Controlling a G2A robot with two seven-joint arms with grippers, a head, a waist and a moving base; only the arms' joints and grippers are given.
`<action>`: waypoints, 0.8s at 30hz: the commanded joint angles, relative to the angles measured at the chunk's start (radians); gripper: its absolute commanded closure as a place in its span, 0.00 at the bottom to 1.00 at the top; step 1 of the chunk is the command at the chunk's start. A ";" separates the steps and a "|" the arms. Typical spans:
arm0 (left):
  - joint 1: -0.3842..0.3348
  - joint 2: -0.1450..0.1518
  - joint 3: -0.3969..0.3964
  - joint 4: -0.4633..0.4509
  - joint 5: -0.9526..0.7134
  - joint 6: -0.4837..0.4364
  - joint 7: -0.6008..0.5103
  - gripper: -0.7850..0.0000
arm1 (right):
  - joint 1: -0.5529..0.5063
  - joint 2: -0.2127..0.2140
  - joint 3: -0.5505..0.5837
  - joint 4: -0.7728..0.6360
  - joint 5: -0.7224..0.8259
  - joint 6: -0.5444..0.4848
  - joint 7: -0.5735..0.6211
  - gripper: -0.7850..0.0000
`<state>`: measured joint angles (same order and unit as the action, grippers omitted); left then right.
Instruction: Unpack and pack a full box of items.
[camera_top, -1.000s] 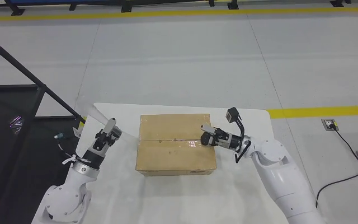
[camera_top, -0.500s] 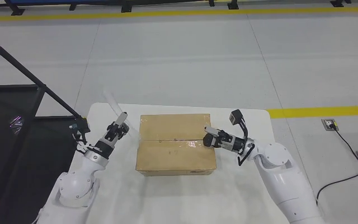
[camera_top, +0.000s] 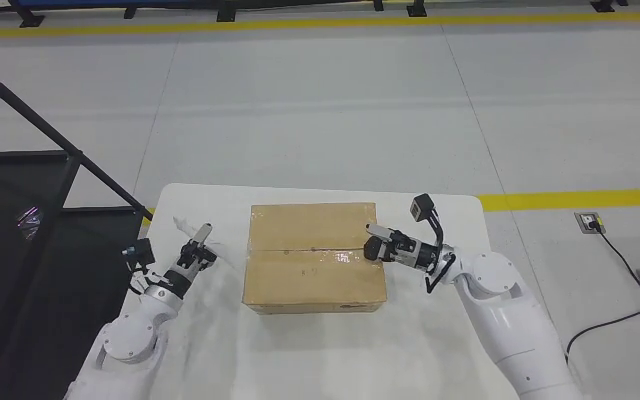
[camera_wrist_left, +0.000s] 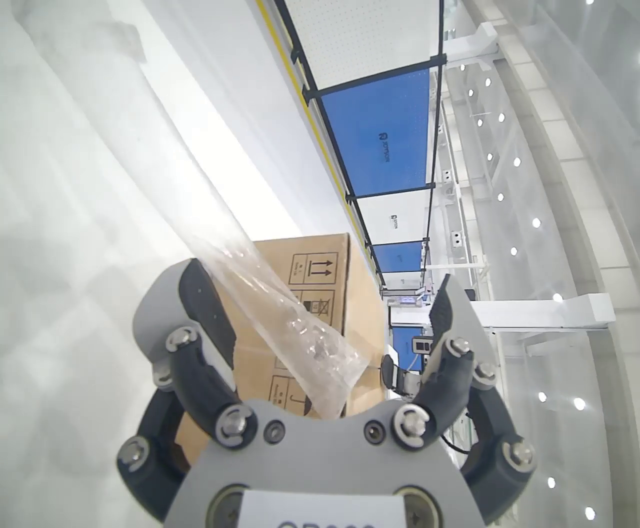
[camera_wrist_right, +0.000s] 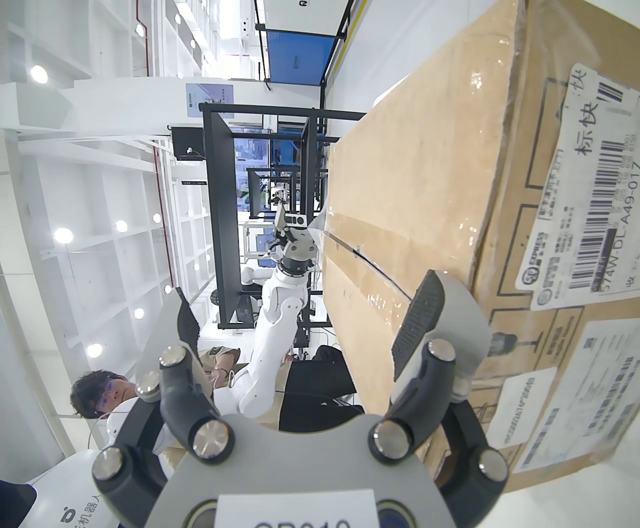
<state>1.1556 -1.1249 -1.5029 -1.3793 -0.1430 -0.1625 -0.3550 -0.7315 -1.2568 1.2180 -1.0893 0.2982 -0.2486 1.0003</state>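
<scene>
A closed brown cardboard box (camera_top: 315, 255) sits mid-table, with clear tape left along its top seam (camera_wrist_right: 350, 240). My left gripper (camera_top: 200, 250) hovers low over the table, left of the box. Its fingers stand open (camera_wrist_left: 320, 280), and a peeled strip of clear tape (camera_wrist_left: 280, 305) clings to one finger pad (camera_wrist_left: 205, 305) and trails away from it. My right gripper (camera_top: 372, 245) is at the box's right end, level with the seam. It is open (camera_wrist_right: 305, 295), with one finger (camera_wrist_right: 425, 320) against the box's top edge and nothing held.
The white table (camera_top: 320, 340) has bare room in front of the box and on both sides. A black frame (camera_top: 40, 130) and a dark mat (camera_top: 30, 260) stand off the table's left edge. Grey floor lies beyond.
My left arm swung the tape strip up near the box, then dropped back and down to the left. The right gripper barely shifted at the box's right end.
</scene>
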 joint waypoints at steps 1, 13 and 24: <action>-0.008 -0.001 0.008 0.036 -0.010 -0.002 -0.023 0.00 | 0.008 -0.001 -0.007 0.006 0.001 0.002 0.000 0.00; -0.020 -0.017 0.074 0.134 -0.027 -0.042 -0.050 0.00 | 0.038 -0.004 -0.031 0.033 0.008 0.000 0.002 0.00; -0.080 -0.032 0.109 0.167 -0.077 -0.016 -0.042 0.00 | 0.051 -0.006 -0.051 0.040 0.008 0.003 -0.004 0.00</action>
<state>1.0868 -1.1552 -1.4000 -1.2225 -0.2100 -0.1814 -0.3924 -0.6804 -1.2631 1.1679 -1.0480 0.3065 -0.2461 0.9972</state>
